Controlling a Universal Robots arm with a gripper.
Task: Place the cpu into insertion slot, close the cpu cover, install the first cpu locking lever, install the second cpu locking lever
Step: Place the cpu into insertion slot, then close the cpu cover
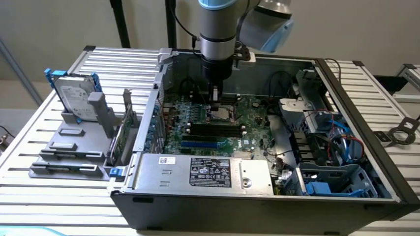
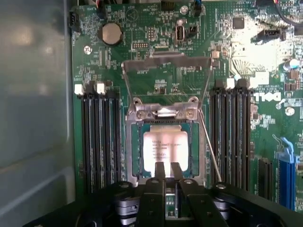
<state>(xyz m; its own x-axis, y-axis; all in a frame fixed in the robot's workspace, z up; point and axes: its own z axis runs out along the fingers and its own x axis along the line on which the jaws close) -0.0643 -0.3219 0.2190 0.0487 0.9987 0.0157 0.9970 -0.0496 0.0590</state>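
I see the cpu [image 2: 165,149] lying in the insertion slot [image 1: 221,114]: a flat, pale square with a dull sheen and faint print. The cpu cover [image 2: 163,112], thin stamped silvery metal with a square cutout, stands open beyond it. A thin wire lever [image 2: 211,149] slants beside the slot. On the exterior view's clock face, the matte black gripper [image 2: 168,166] hangs at twelve o'clock of the slot, and ribbed black memory slots [image 1: 213,129] sit at six. The gripper has a small gap between its fingers, but I cannot tell whether it is being clenched or released.
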